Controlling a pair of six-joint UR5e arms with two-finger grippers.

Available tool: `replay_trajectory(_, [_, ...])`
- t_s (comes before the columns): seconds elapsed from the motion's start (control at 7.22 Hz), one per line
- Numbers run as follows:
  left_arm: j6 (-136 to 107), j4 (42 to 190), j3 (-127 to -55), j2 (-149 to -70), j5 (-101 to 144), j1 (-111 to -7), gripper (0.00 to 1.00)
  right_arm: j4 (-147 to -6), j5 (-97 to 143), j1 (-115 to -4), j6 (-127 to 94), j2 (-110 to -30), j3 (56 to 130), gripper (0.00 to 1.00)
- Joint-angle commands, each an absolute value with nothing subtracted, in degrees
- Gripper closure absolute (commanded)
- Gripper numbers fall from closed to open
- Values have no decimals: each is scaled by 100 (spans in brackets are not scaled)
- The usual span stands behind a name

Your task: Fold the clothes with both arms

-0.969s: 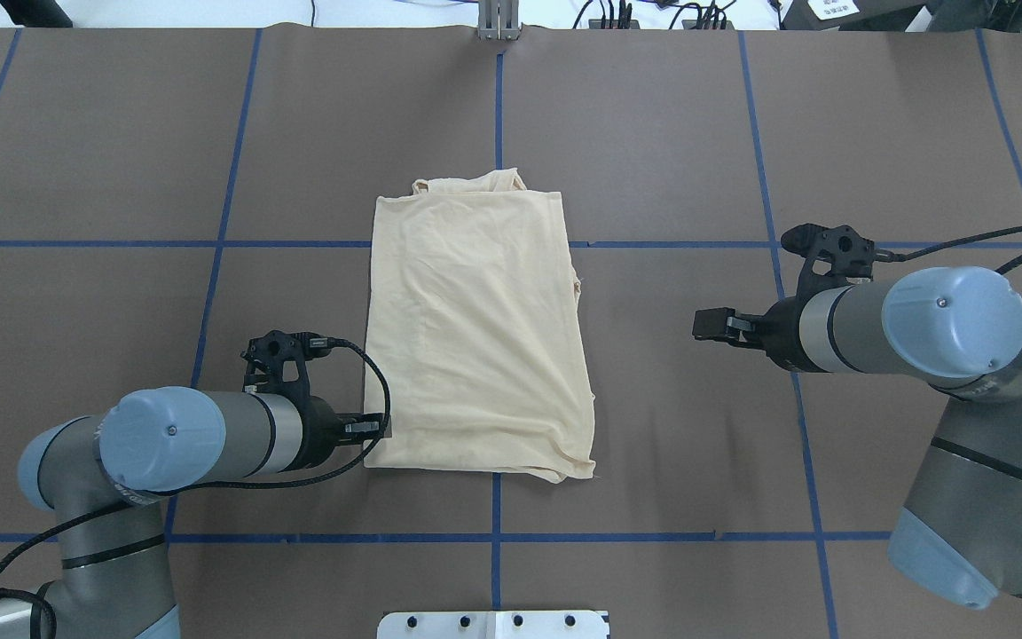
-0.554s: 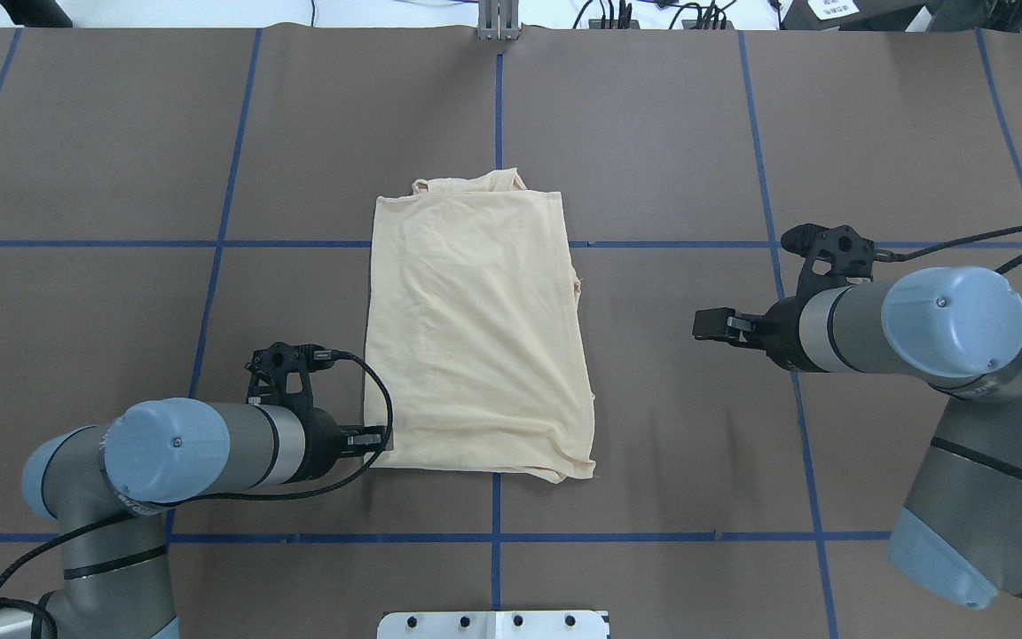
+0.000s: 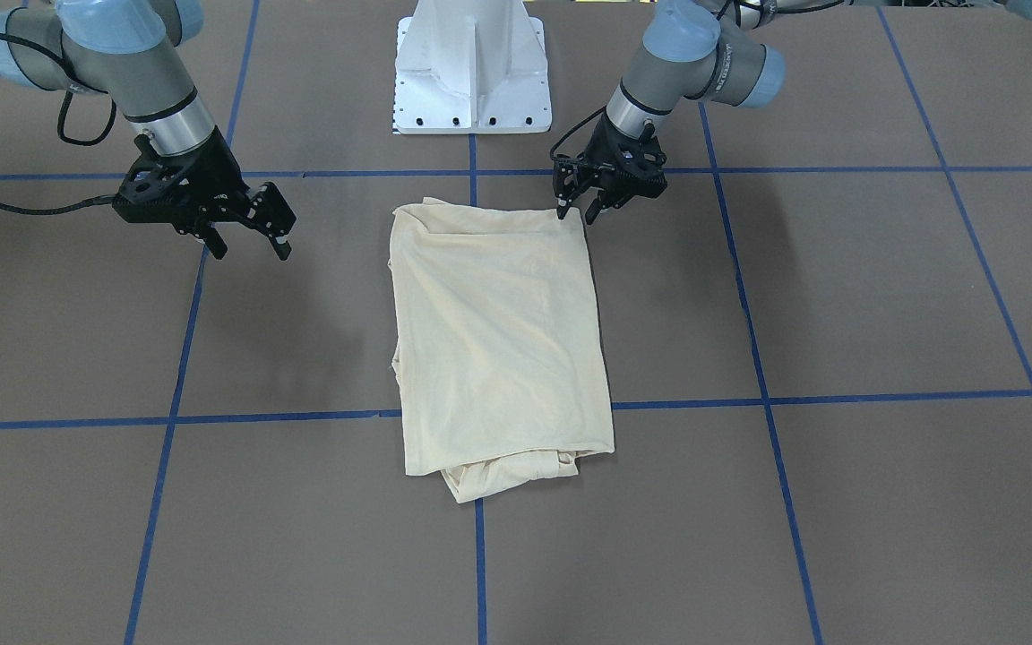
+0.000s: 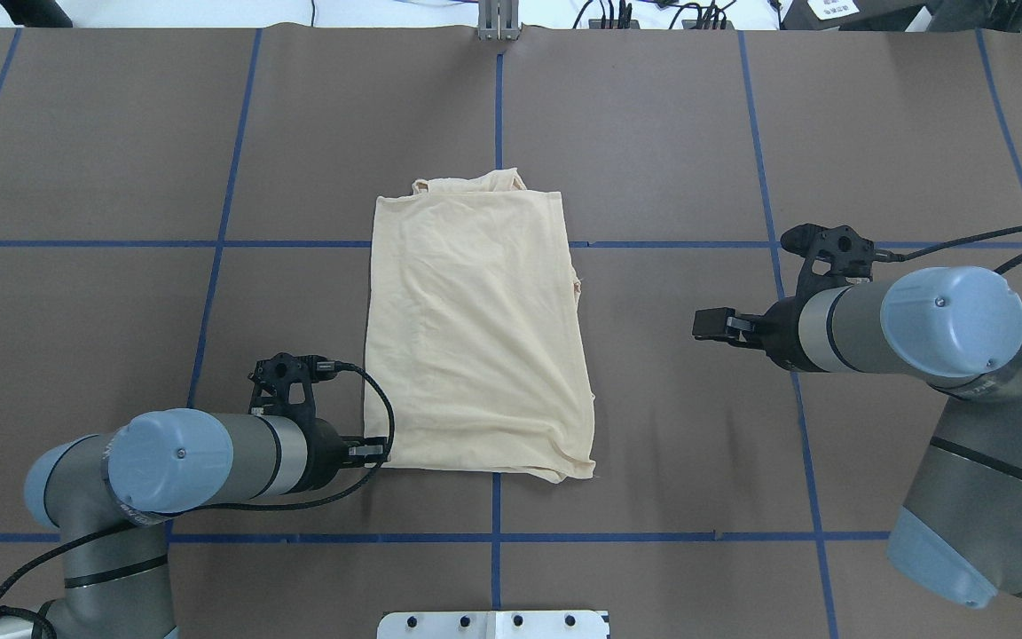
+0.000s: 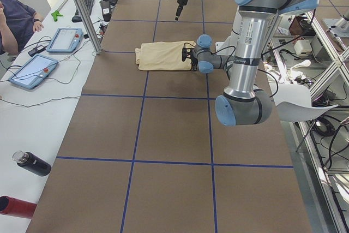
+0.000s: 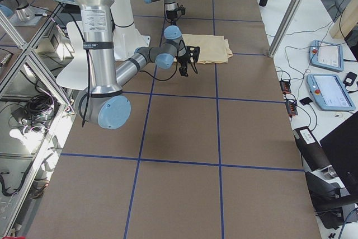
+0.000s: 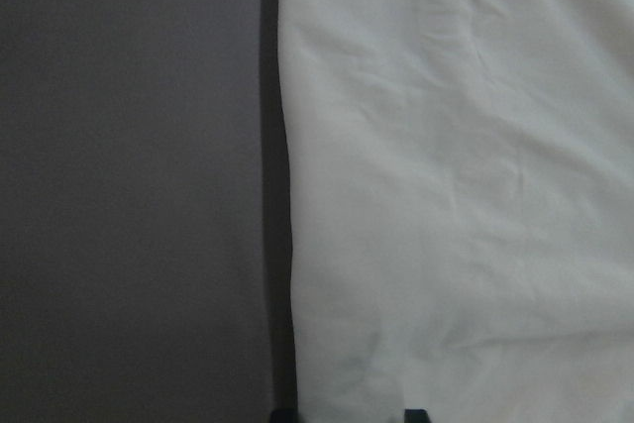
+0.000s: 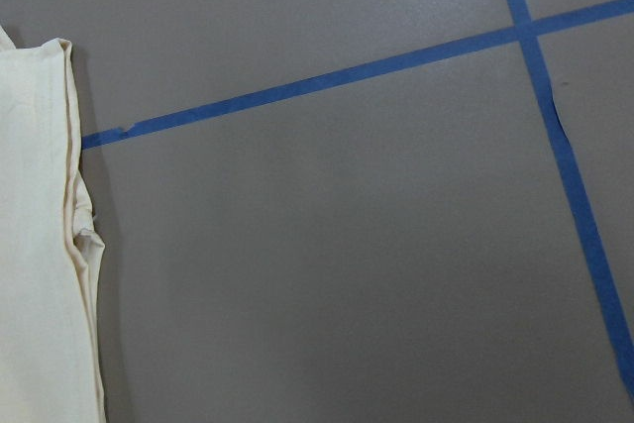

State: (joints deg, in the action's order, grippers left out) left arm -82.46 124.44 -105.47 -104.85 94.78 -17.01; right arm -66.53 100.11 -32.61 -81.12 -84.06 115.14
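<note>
- Straddling the shirt's nearest corner, the left claw (image 3: 575,216) has its jaws a little apart and clamped on nothing. One fingertip is over the cloth and the other is just off its side edge. I cannot tell whether the tips touch the cloth.
- In the left wrist view, cloth fills the area ahead of that claw and to one side. Bare surface (image 4: 653,133) is on the other side.
- The shirt (image 4: 475,337) is pale cream-yellow and folded into a long rectangle, lying flat on the surface. It runs away from the left claw toward the far side, with a bunched bit of cloth sticking out at the far end.
- The right claw (image 3: 252,253) has its jaws spread wide and holds nothing. It hangs above bare surface, well apart from the shirt's other long side, about level with its middle.
- The right wrist view catches the shirt's layered edge at one side of the picture. Blue tape lines (image 4: 499,115) cross on the brown surface ahead of the claw.
- The white pedestal base (image 3: 471,63) sits behind both claws, between them.
- A person (image 5: 16,17) sits off the surface beyond the claws, next to tablets (image 5: 64,40).
</note>
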Motion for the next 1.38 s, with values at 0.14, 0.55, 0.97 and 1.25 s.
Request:
replay_trajectory(0.14, [-8358, 12445, -10547, -10486, 9475, -1696, 97, -6653, 9993, -3252, -8112, -8394, 11505, 0])
replay_trajectory(0.55, [-8358, 12445, -10573, -10441, 9466, -1705, 100, -6653, 9976, -3234, -8173, -8376, 11496, 0])
replay_trajectory(0.97, [-8279, 12402, -10617, -10389, 9483, -1696, 47, -6653, 9914, -3226, -8191, -8376, 11496, 0])
replay_trajectory(1.25, [-8288, 12357, -10617, -10389, 9483, -1670, 47, -6662, 9914, -3226, -8191, -8376, 11496, 0])
